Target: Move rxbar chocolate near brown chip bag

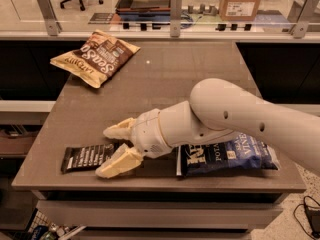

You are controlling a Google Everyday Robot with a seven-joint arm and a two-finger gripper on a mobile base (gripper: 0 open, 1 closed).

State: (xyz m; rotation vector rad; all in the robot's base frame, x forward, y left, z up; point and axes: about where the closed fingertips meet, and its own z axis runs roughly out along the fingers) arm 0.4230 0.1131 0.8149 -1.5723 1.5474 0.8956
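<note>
While my gripper [103, 153] hangs low over the table [165, 79], its fingers are partly open and closing, grasping nothing. The rxbar [82, 158] lies flat just past the fingertips, with its nearest end between them; contact cannot be told. The lower finger overlaps that end's front corner. The bar runs close along the table's front edge, with a side edge near beyond it. The brown bag [95, 56] lies well apart from the gripper, at the far corner on the same side. Bare tabletop stretches between bar and bag. A blue bag [230, 156] lies behind the gripper, partly under my arm.
</note>
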